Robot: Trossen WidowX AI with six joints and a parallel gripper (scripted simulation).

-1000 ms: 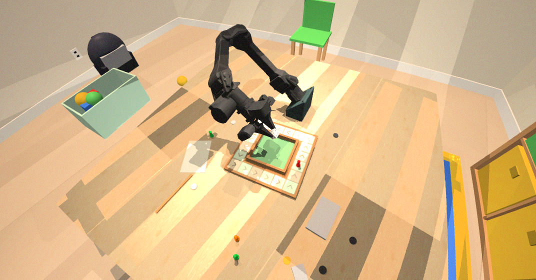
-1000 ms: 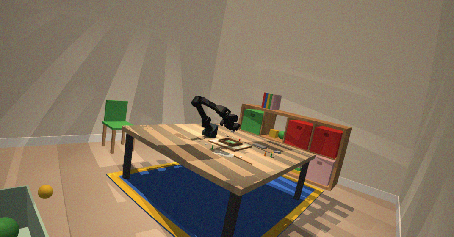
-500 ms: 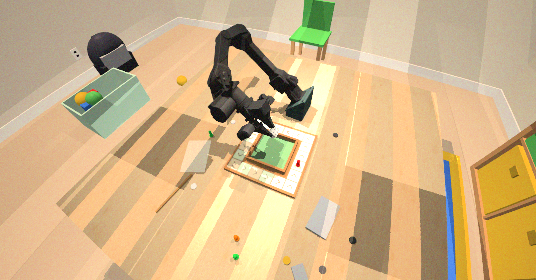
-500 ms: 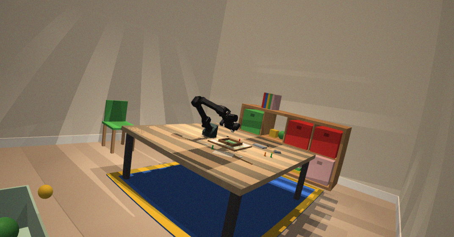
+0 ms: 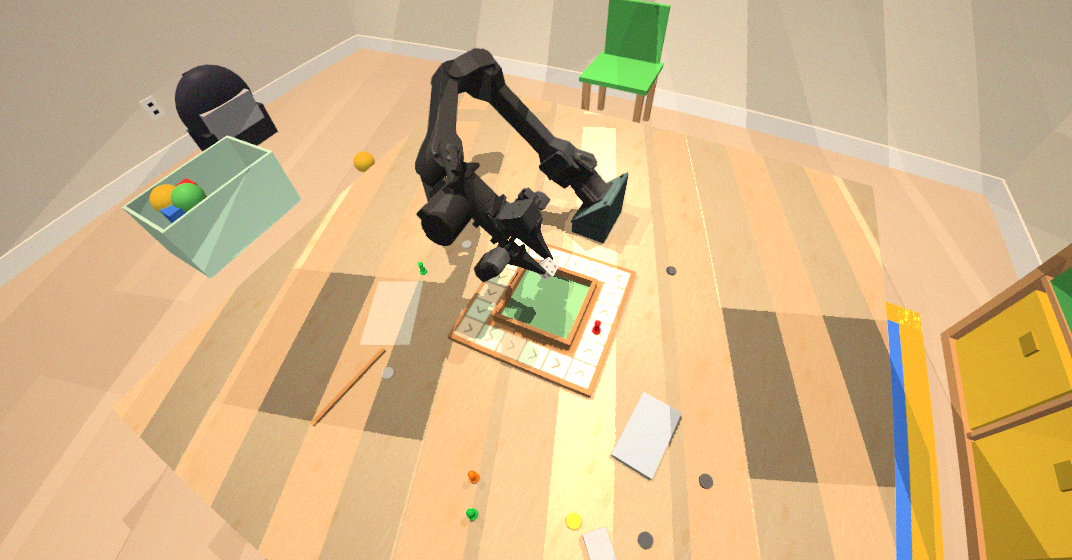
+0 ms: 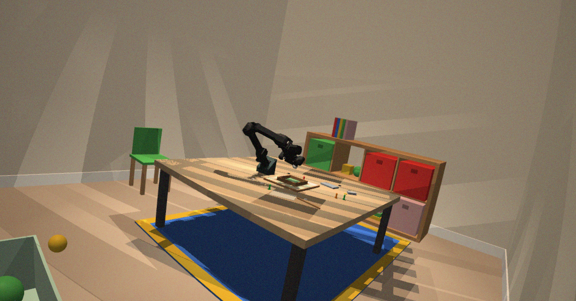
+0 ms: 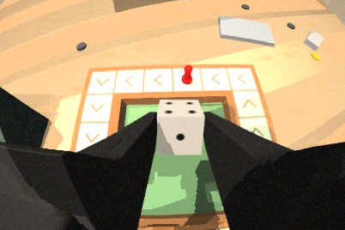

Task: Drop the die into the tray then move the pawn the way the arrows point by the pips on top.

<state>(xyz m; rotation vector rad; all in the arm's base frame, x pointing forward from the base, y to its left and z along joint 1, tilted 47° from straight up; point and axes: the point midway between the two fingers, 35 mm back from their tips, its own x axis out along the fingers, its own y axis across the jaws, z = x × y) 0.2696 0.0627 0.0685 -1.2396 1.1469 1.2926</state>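
Note:
The white die (image 5: 549,265) (image 7: 180,128) is between the two fingertips of my gripper (image 5: 548,264) (image 7: 179,118), above the back part of the dice tray (image 5: 532,332) (image 7: 142,100). The fingers are closed against the sides of the die, gripping it. In the wrist view, one die face shows four pips and another shows one. The board (image 5: 525,367) (image 7: 137,68) lies flat around the tray. The red pawn (image 5: 597,327) (image 7: 187,75) stands upright on a square along one side of the ring. Arrows beside it point left in the wrist view. The tray's green floor shows below the die.
A grey slab (image 5: 646,436) (image 7: 245,30) lies beyond the board. Green pawns (image 5: 422,268) (image 5: 471,514), an orange pawn (image 5: 473,476), a pale sheet (image 5: 391,312), a thin stick (image 5: 348,387), a yellow disc (image 5: 573,520) and several grey discs are scattered around.

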